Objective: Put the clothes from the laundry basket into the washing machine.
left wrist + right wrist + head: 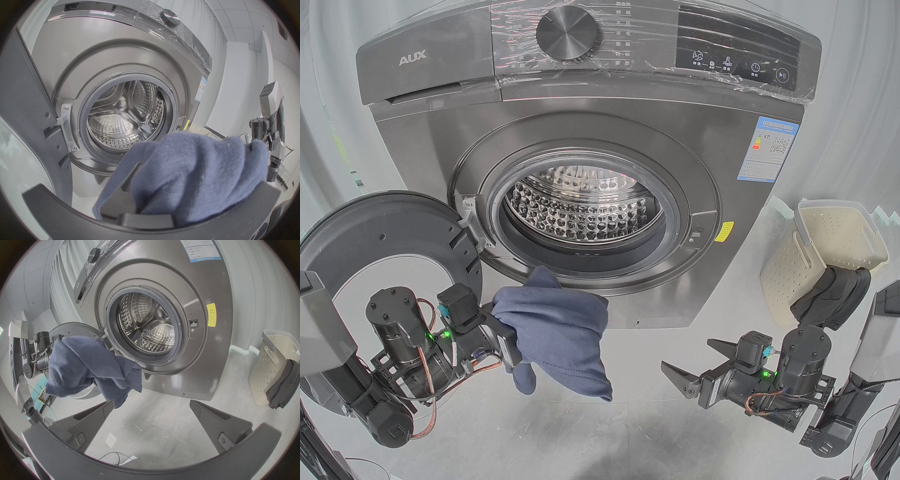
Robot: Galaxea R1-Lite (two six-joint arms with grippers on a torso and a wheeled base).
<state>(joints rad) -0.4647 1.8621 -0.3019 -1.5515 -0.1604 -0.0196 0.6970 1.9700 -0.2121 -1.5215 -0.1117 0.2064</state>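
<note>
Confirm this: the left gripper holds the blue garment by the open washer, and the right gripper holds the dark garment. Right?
Not quite. The right gripper is open and empty; the dark garment hangs over the laundry basket's rim, as the head view shows. The left gripper does hold the blue garment.

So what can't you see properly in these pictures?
Tips of the left pincer: head view, wrapped in the blue knitted cloth.
Bottom of the cream perforated plastic laundry basket: head view, behind its wall and the dark garment.
Front floor of the shiny steel drum: head view, below the grey washing machine door rim.
</note>
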